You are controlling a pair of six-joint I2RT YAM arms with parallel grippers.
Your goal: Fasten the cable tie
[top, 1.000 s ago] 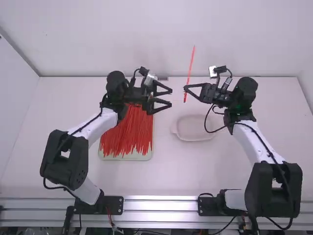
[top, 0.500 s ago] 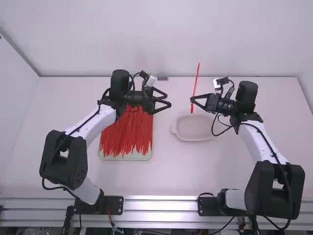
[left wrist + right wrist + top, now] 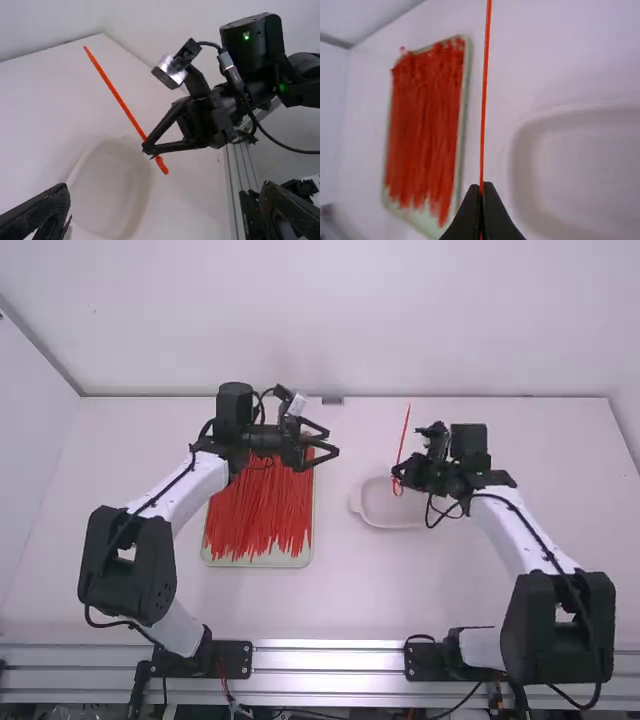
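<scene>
My right gripper [image 3: 399, 480] is shut on one red cable tie [image 3: 403, 440] near its lower end, holding it upright over the near-left rim of the white bowl [image 3: 395, 505]. The tie [image 3: 484, 95] runs straight up from the closed fingertips [image 3: 481, 192] in the right wrist view, and slants away from them as a thin red strip [image 3: 117, 100] in the left wrist view. My left gripper [image 3: 322, 453] stands open and empty above the far end of the tray of red ties [image 3: 262, 500].
The pale green tray [image 3: 300, 558] holds a great many loose red cable ties left of the middle. The shallow white bowl [image 3: 107, 185] sits right of it. A white wall rises behind the table's far edge.
My right gripper has come down and toward the camera with the tie, from above the table's far edge to the bowl's rim. The left gripper has drawn back slightly left over the tray.
</scene>
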